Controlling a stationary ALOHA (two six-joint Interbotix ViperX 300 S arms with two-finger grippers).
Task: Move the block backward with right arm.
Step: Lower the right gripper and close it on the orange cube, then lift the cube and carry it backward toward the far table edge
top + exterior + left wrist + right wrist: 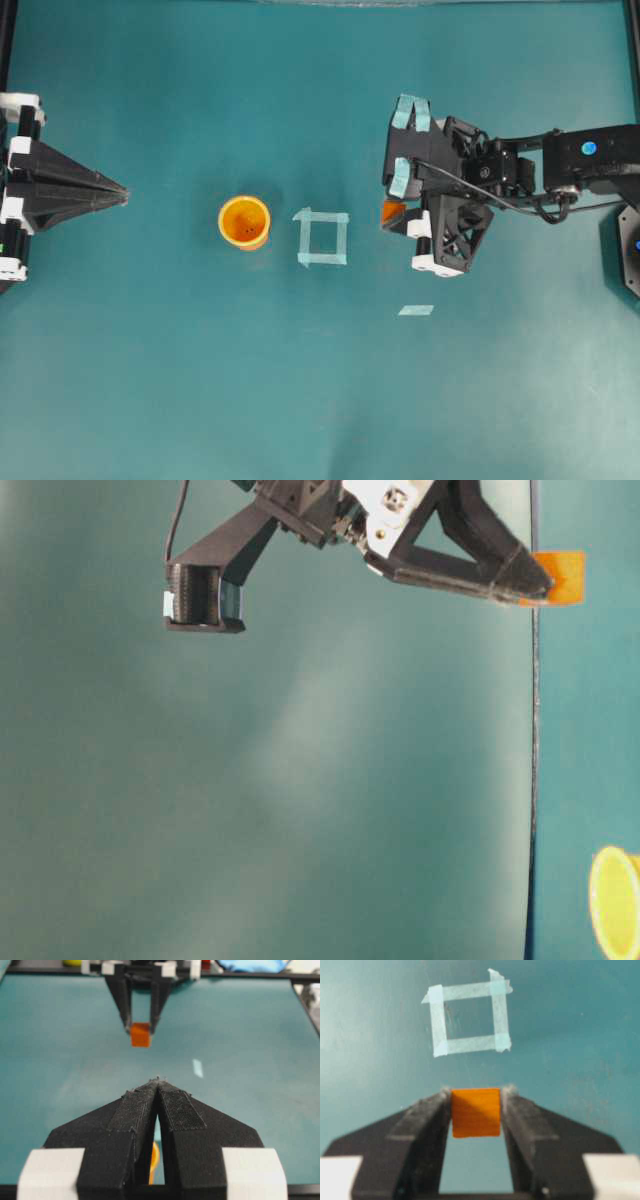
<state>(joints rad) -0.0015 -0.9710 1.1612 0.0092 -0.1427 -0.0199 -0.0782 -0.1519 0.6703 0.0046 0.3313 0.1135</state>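
- Overhead view shows the wide teal tabletop [150, 380] with much free surface on all sides, so the carrying path has no obstacle; the move should be slow and level.
- On the right side, the black truss-like right arm with white fittings and pale teal tape strips [560, 165] reaches toward the middle. My judgement is that it should swing across toward the back, without retracting along its own line.
- The right hand [475, 1110] is clenched on the small orange cube block [475, 1112]; both fingers [427, 1115] press flat on its two opposite sides. This grip looks square, so the pressure should simply be kept until the block sits on the surface.
- The black pointed left hand with white bands [157, 1085] rests at the left edge with its fingers pressed together and nothing between them. It is well apart from the work and needs no attention.
- The round yellow-orange cup [244, 221] stands left of the tape square, away from the backward path.
- The square outline of pale teal tape [469, 1012] lies just left of the block. From the table-level view the block seems lifted off the tabletop, so lower it gently before releasing.
- The short strip of pale tape [416, 310] lies near the right hand; whether it marks the goal I cannot tell.
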